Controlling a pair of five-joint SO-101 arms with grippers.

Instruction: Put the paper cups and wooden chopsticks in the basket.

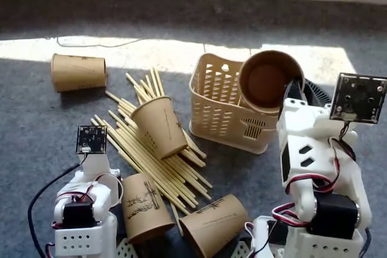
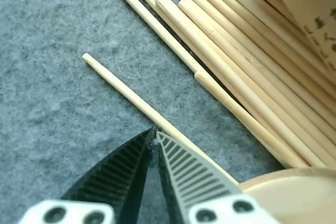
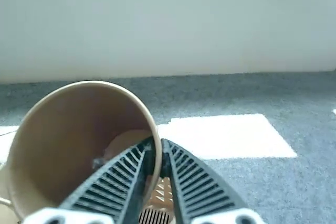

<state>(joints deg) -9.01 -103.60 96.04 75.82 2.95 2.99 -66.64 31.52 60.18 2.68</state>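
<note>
Gripping paper cup (image 3: 73, 129) rim, right hand (image 3: 158, 145) over basket (image 1: 216, 98) (left hand (image 2: 155, 135) closed, by chopsticks (image 2: 236, 51))

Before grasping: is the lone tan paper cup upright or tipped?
Tipped: the tan paper cup lies on its side on the grey carpet.

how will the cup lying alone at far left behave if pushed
The lone cup lies on its side, so it would probably roll, curving because it tapers. It looks like thin paper, so likely light and easily crushed.
</note>
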